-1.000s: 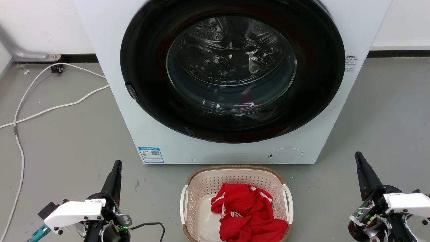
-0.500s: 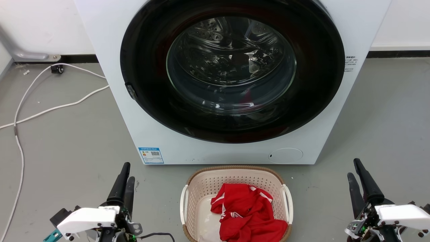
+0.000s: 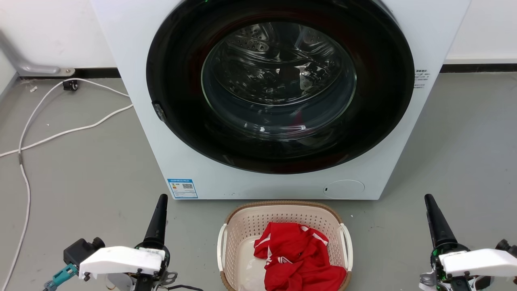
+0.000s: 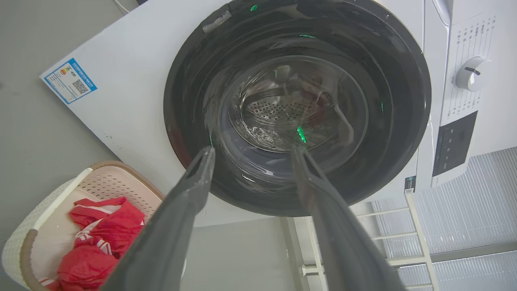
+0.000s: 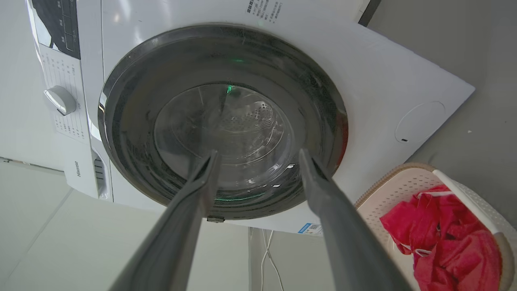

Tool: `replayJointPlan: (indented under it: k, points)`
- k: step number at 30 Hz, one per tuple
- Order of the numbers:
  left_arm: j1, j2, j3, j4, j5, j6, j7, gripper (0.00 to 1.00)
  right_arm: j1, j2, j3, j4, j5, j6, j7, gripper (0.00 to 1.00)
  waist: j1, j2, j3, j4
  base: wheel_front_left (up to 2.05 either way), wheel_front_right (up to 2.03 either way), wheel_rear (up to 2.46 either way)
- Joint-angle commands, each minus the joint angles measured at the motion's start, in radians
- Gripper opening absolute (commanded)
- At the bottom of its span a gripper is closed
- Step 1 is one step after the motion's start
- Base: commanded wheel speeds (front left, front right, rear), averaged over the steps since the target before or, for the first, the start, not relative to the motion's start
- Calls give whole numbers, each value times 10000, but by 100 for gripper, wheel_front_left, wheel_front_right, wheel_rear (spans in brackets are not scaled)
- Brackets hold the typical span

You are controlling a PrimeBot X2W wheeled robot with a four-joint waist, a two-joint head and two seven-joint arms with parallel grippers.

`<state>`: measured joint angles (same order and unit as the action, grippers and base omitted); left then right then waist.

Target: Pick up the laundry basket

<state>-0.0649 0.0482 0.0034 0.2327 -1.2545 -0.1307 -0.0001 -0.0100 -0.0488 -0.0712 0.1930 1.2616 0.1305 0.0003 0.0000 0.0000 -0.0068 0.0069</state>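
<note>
Where washer (image 3: 278,93) looms, basket (image 3: 282,213) — red cloth (image 3: 301,258) inside

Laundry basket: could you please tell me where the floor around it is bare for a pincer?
Bare floor on both sides: between the laundry basket and the left pincer, and out to the right pincer. Behind, the washer leaves a thin strip; a red garment crowds its inside.

A white washer (image 3: 133,81) (dark round door) stands near a floor cable (image 3: 76,129).
</note>
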Motion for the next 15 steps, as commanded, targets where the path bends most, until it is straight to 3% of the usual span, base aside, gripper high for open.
replayJointPlan:
  k: [1,15]
  points:
    - [-53,30,-54,-217,452,6,-102,100,-49,-33,29,-273,-524,1,-76,100,0,0,-5,12,0,0,0]
    - [57,28,-587,-202,3214,267,-623,100,114,-32,65,-718,-4061,1,-131,100,0,0,-57,122,0,0,0]
